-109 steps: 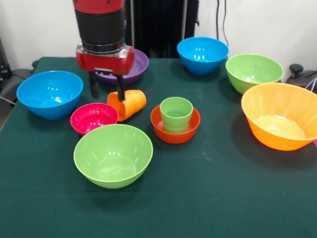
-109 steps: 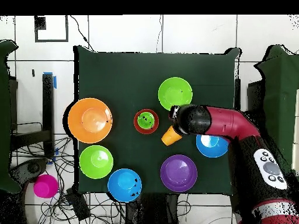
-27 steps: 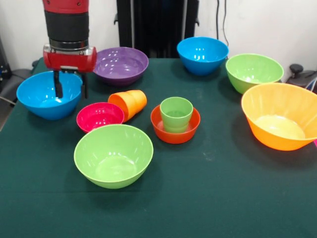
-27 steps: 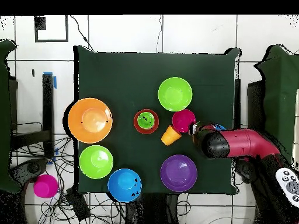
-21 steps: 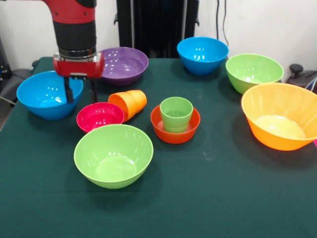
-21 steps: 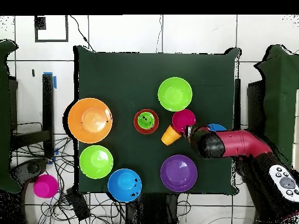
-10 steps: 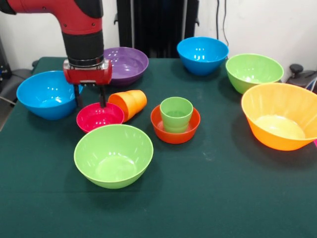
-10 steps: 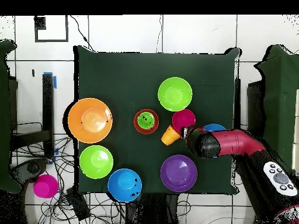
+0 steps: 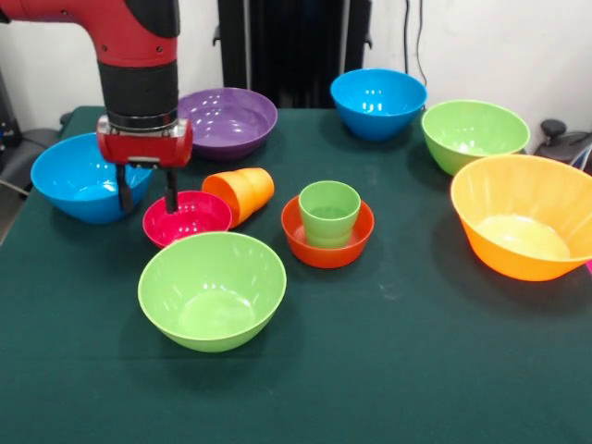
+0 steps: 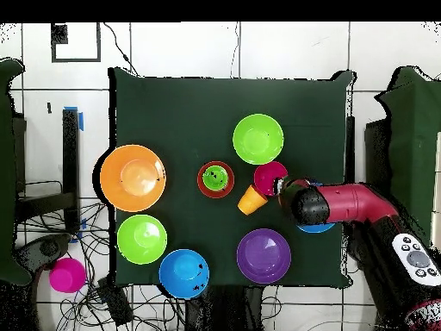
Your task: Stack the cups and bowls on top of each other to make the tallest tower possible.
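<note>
The red and black arm's gripper hangs in the left part of the front view with its two dark fingers parted fairly wide and holding nothing. One finger points down at the left rim of the small glossy magenta plastic bowl; the other stands just left of it, in front of the blue plastic bowl at the left edge. Whether the fingertips touch the magenta rim cannot be told.

Just right of the magenta bowl, the orange tapered plastic cup lies tipped on its side, mouth toward the lower left, touching or nearly touching the bowl. At centre, the light green plastic cup stands upright inside the small orange-red bowl. The light green bowl at the lower left sits just below the magenta one.

Along the upper part of the front view are the wide purple bowl, behind the arm, a second blue bowl at upper centre, and another light green bowl at upper right. The large orange bowl sits at the right edge.

All rest on the dark green tablecloth.
</note>
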Available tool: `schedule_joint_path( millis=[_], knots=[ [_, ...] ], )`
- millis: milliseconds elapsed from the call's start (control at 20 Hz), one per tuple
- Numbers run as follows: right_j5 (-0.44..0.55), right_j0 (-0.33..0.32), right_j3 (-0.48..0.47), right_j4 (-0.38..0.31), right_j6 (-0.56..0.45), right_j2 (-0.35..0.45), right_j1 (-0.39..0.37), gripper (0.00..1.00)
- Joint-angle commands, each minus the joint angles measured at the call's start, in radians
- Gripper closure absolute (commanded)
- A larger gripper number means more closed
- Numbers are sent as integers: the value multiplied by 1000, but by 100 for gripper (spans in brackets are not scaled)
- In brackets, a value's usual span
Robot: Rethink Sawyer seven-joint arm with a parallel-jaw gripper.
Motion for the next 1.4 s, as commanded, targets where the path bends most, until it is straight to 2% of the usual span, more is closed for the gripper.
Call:
schedule_joint_path(
  millis=[50, 200, 400, 550, 800, 1400],
  knots=[
    [-16, 39, -88, -88, -72, -30, 20, 0],
    [-33, 44, -91, -89, -47, -42, 45, 0],
    [-116, 47, -83, -84, 21, -58, 141, 0],
    [-149, 24, -68, -87, -34, -16, 180, 0],
    [-140, 28, -77, -84, -63, -26, 182, 0],
    [-116, 16, -224, -80, -143, 21, 332, 0]
  ],
)
